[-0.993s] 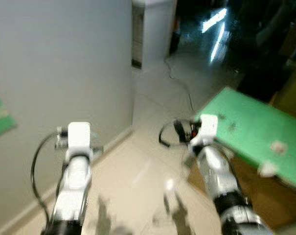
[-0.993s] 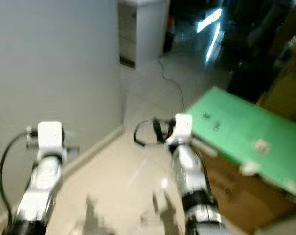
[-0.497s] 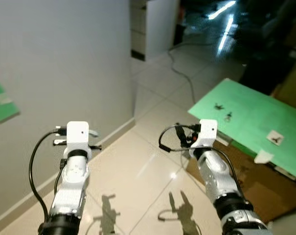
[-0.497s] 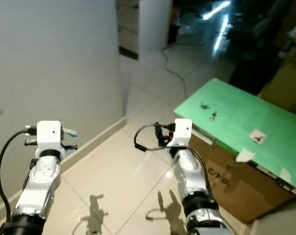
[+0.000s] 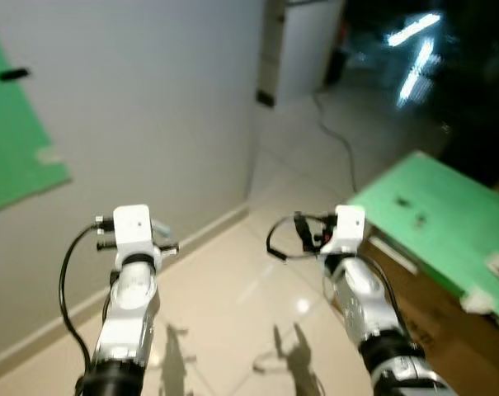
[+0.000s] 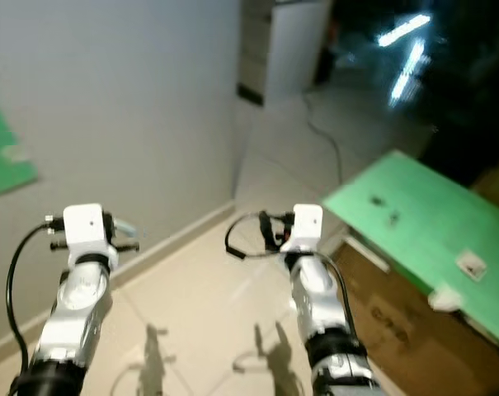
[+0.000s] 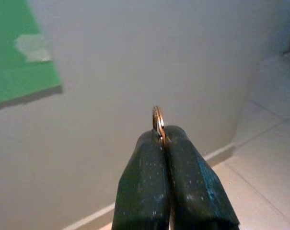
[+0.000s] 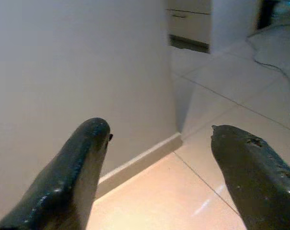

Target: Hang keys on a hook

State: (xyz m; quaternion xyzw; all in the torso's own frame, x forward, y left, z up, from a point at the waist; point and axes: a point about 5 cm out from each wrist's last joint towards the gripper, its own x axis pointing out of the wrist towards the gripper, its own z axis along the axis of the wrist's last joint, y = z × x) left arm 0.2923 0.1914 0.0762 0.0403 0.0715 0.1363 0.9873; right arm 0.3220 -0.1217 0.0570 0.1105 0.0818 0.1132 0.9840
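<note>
Key ring [image 7: 157, 120] sits centre frame in your left wrist view, pinched between left hand [image 7: 163, 136] fingers, near the grey wall [image 5: 150, 99]. Right hand [image 8: 159, 139] fingers apart, holding nothing. No readable writing. Vs 0.5 s ago: camera swung, green sheet [image 5: 18, 140] now upper left.

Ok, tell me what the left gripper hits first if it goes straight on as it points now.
Probably the bare grey wall, beside the green sheet. The left gripper, shut on the key ring, faces it; depth is unclear.

Only the key ring's [image 7: 157, 120] top clears the left pincer's [image 7: 163, 139] fingers.
</note>
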